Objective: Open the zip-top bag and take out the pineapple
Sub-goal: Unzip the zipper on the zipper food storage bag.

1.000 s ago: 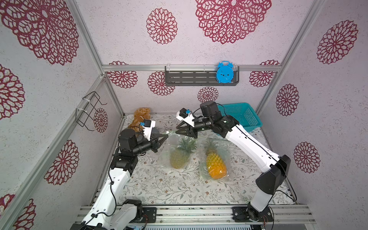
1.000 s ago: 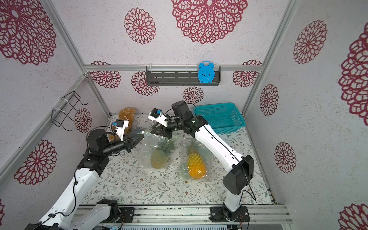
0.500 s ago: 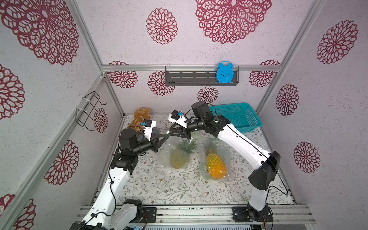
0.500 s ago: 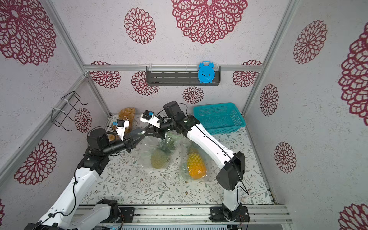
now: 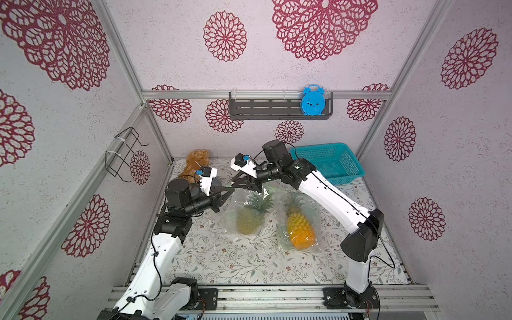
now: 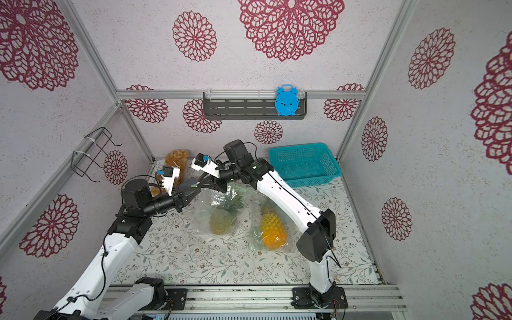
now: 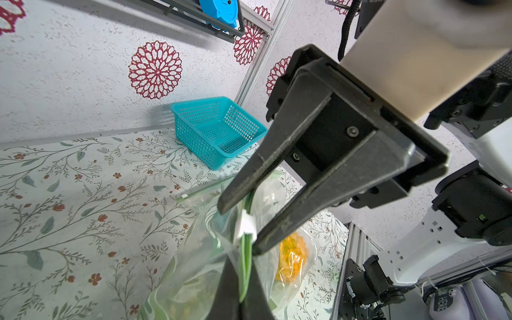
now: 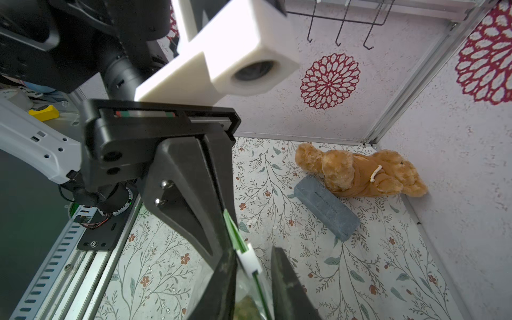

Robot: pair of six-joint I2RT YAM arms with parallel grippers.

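Covering the counter (image 5: 221, 263), floral cloth; rosette-patterned walls around. Zip-top bag (image 5: 235, 202) with pineapple (image 5: 249, 221) sits centre. Left end effector (image 5: 228, 190) clamped on its zip edge; right end effector (image 7: 239, 228) spread apart, straddling the slider (image 7: 245, 225). Teal basket (image 5: 343, 174) far right.

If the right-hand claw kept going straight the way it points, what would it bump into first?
Most likely the white slider on the zip-top bag, which sits between the open jaws of the right gripper. Just beyond is the left gripper, pinching the bag's zip edge, though depth is hard to judge.
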